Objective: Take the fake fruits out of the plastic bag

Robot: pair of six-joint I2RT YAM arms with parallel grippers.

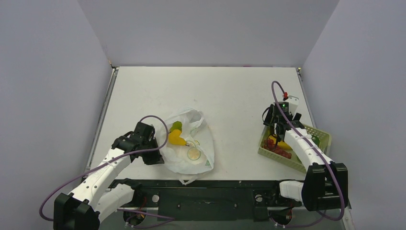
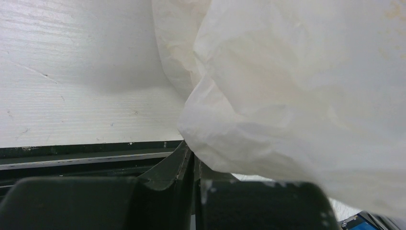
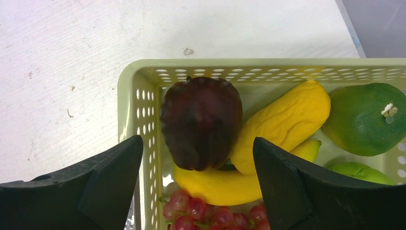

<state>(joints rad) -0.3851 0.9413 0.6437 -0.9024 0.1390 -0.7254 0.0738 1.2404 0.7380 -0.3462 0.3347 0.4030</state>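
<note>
The plastic bag (image 1: 191, 155) lies at about 7 o'clock on the table (image 1: 215, 91), its mouth open toward 11 o'clock; a yellow fruit (image 1: 176, 138) and a green fruit (image 1: 176, 126) show in that mouth. The left gripper (image 2: 193, 165) is closed at the bag's 9 o'clock edge, with film apparently pinched in the seam between its fingers.

The basket (image 3: 143, 76) sits at 4 o'clock; the right gripper (image 3: 197, 141) hangs over it, jaws wide, straddling a dark purple fruit (image 3: 201, 115) without gripping it. Beside that fruit lie a yellow lumpy piece (image 3: 282, 120), a banana (image 3: 215, 187), red grapes (image 3: 201, 211) and a green round fruit (image 3: 359, 120).

I judge this to be the pick-up step; next the right arm should close on the dark purple fruit while the left holds the bag.
</note>
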